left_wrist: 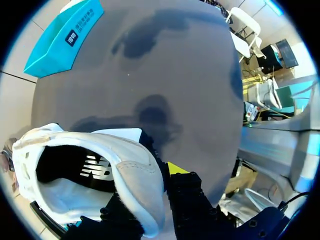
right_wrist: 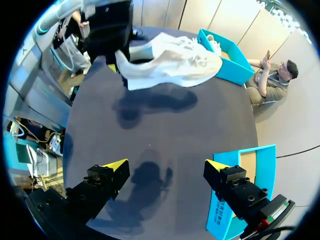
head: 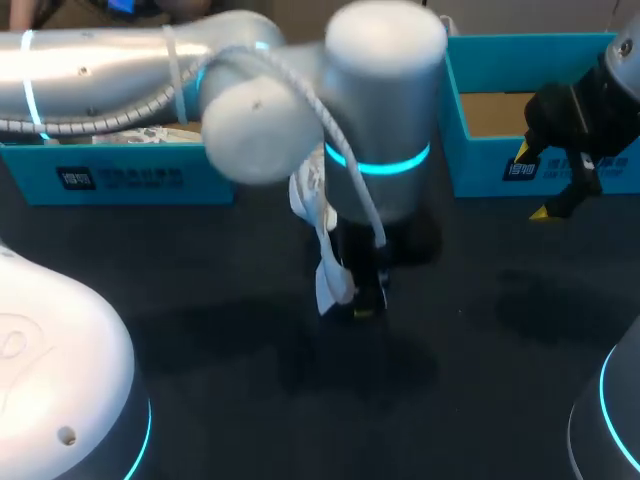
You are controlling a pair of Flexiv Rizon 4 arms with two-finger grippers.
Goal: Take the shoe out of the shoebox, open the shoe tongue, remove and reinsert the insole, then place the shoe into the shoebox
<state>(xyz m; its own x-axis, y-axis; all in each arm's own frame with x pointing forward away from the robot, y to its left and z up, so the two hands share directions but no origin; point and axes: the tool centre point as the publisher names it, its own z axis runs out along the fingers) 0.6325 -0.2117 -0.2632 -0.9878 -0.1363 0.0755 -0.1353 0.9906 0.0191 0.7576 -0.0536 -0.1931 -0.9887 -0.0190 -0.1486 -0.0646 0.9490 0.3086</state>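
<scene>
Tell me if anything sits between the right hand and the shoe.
Nothing visible does. In the right wrist view only bare table lies between the open right hand and the shoe, which the left hand holds above it.

Two shoes (right_wrist: 172, 62), perhaps two boxes (head: 120, 178) (head: 480, 165)

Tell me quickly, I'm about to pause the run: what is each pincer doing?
Left pincer: closed on the white shoe.
Right pincer: open, empty.
</scene>
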